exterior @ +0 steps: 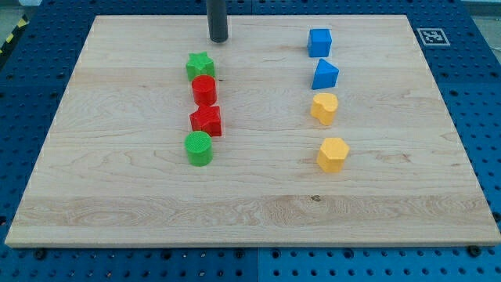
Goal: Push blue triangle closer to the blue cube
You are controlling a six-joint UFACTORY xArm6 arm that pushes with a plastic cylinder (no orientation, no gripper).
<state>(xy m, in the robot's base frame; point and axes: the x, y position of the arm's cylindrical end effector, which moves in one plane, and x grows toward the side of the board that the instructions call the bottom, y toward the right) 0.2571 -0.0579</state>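
My tip (218, 39), a bare rod with no fingers to open or close, stands near the view's top, well left of the blue triangle (325, 75), which sits just below the blue cube (318, 42), 1 small gap remaining.

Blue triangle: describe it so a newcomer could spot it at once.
On the wooden board, find the column of four blocks on the view's right. The blue triangle is second from the top, just below the blue cube and above the yellow heart; it alone is blue and wedge-shaped.
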